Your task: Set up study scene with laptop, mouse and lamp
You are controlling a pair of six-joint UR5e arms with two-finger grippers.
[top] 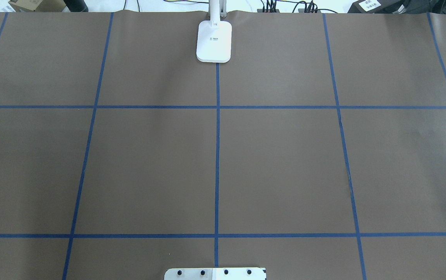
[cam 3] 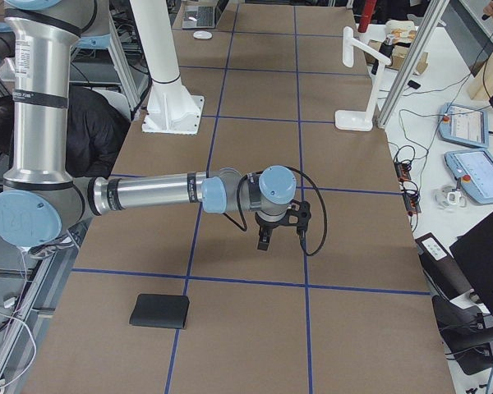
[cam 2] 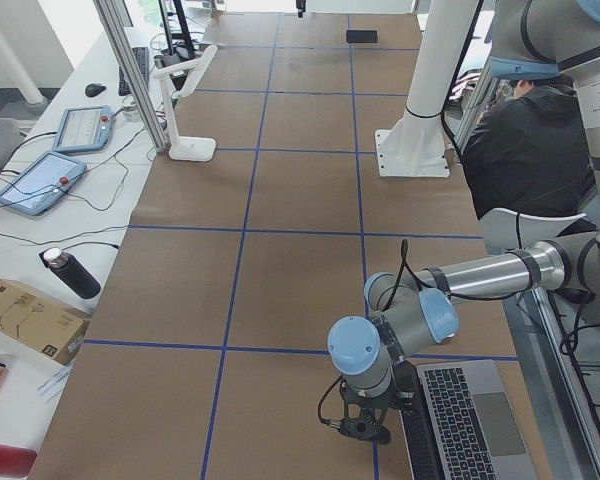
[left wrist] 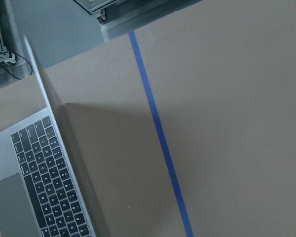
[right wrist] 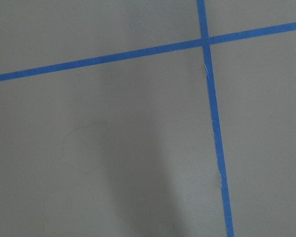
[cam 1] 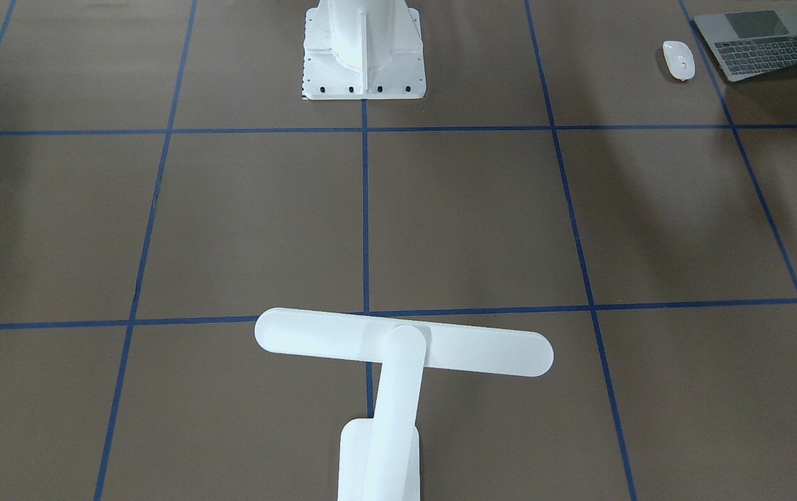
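Note:
The open grey laptop (cam 1: 767, 42) lies near the table corner on my left side, with the white mouse (cam 1: 678, 60) beside it. The left wrist view shows its keyboard (left wrist: 44, 182) and the screen edge-on. The white lamp (cam 1: 398, 348) stands at the far middle edge, and its base (top: 214, 41) shows in the overhead view. My left gripper (cam 2: 365, 432) hangs well up in the air just beside the laptop (cam 2: 460, 420). My right gripper (cam 3: 264, 242) hangs over bare table. Both are open.
The white robot pedestal (cam 1: 364, 56) is bolted at mid-table. A flat black mat (cam 3: 159, 311) lies near my right end of the table. A person (cam 2: 535, 150) sits behind the robot. Tablets (cam 2: 40, 180), a bottle (cam 2: 70, 272) and a box (cam 2: 25, 315) lie beyond the far edge.

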